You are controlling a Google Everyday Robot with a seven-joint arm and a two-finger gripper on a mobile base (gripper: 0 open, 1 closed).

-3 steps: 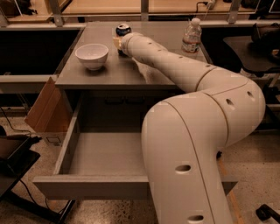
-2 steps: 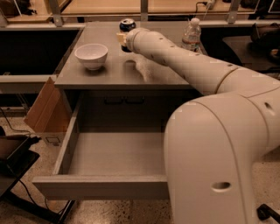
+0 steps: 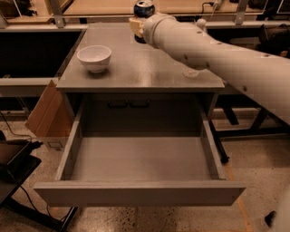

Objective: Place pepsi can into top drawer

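Observation:
The pepsi can, dark blue with a silver top, is at the top middle of the camera view, above the far edge of the grey table. My gripper is just under and around it, shut on its lower part and holding it off the tabletop. My white arm reaches in from the right. The top drawer is pulled wide open below the tabletop, and nothing lies inside it.
A white bowl stands on the left of the tabletop. A clear water bottle stands on the right, mostly hidden behind my arm. A cardboard box leans at the table's left. Dark equipment sits on the floor at lower left.
The can has gone from standing near the middle of the tabletop to being held higher and a little further right. My arm has swung right, uncovering the open drawer.

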